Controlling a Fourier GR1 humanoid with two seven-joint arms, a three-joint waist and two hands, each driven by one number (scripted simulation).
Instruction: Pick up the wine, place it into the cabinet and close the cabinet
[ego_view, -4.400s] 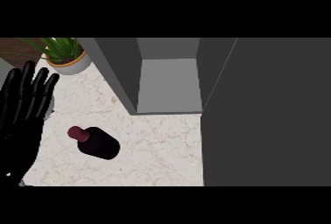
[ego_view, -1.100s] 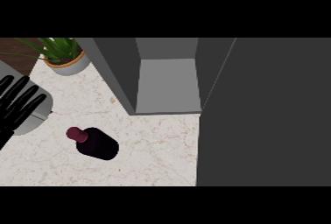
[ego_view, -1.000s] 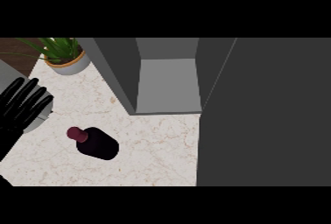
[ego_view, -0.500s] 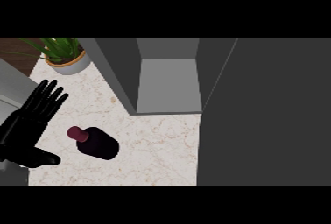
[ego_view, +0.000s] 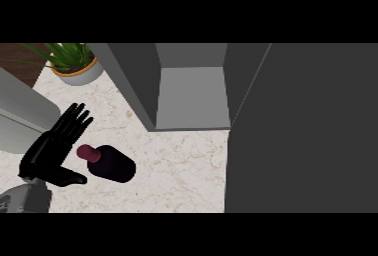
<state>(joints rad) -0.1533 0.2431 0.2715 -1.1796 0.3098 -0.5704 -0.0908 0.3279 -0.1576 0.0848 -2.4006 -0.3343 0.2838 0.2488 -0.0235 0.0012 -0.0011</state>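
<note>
The wine bottle (ego_view: 111, 164), dark purple with a maroon cap, stands on the marble counter (ego_view: 177, 170) left of centre. My left hand (ego_view: 52, 150) is open right beside the bottle's left side, fingers straight and pointing away from me, thumb sticking out below the cap. Whether it touches the bottle I cannot tell. The grey cabinet (ego_view: 190, 95) stands open beyond the bottle, its inside bare. Its dark door (ego_view: 303, 130) is swung out and fills the right side of the view. My right hand does not show.
A potted green plant (ego_view: 74, 62) sits at the counter's far left corner. A pale grey rounded object (ego_view: 18, 120) lies along the left edge, behind my left hand. Bare counter runs between the bottle and the cabinet front.
My left hand has come in from the left edge and moved right, ending beside the bottle. The bottle and the cabinet door have not moved.
</note>
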